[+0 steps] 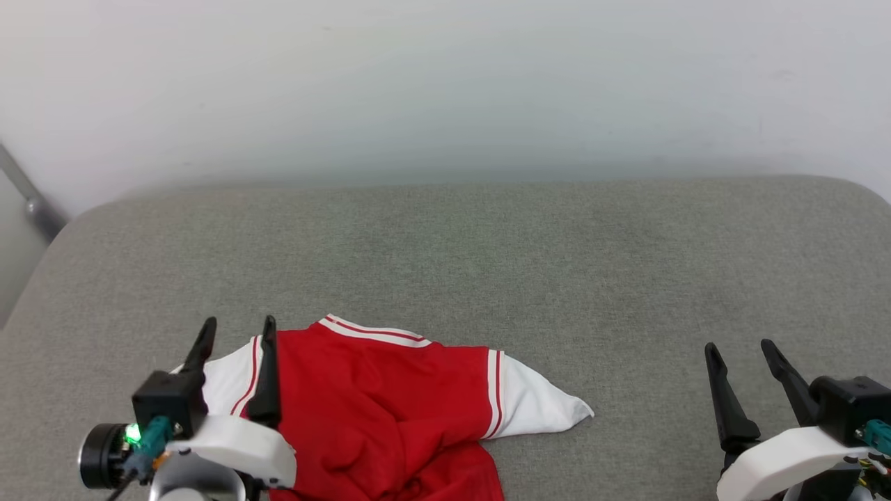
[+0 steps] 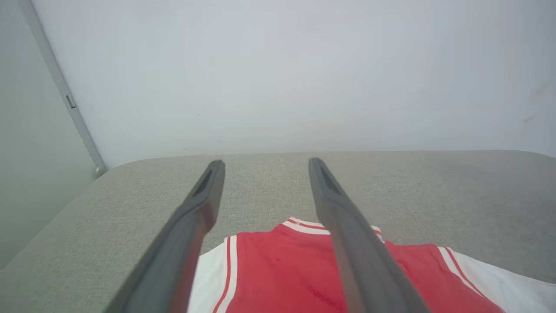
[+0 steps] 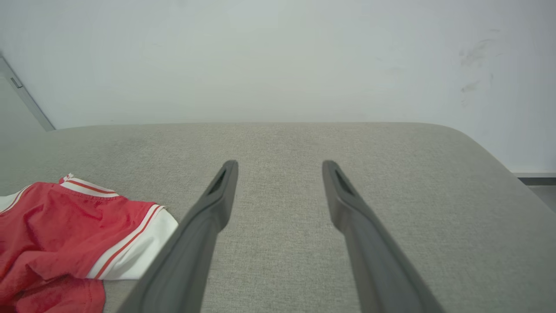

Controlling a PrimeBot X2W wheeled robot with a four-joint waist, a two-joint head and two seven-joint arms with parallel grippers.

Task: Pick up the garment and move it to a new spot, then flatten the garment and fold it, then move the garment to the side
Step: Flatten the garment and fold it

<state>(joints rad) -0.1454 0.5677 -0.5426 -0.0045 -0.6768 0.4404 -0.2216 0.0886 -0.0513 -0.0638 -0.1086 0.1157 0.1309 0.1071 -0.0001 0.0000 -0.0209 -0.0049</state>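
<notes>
The garment [image 1: 376, 403] is a red jersey with white, red-striped sleeves. It lies rumpled near the front edge of the grey cushion, collar toward the wall, one white sleeve pointing right. My left gripper [image 1: 237, 324] stands open over its left shoulder, with nothing between the fingers. The left wrist view looks level toward the wall, with the garment [image 2: 278, 269] low in the picture under the open left gripper [image 2: 266, 161]. My right gripper [image 1: 741, 346] is open at the lower right, well clear of the cloth. The right wrist view has the garment [image 3: 56, 234] at its left and the right gripper [image 3: 280, 163] over bare cushion.
The grey upholstered surface [image 1: 487, 257] runs back to a pale wall [image 1: 445, 83] and rounds off at both far corners. A grey metal bar [image 1: 28, 195] leans at the far left.
</notes>
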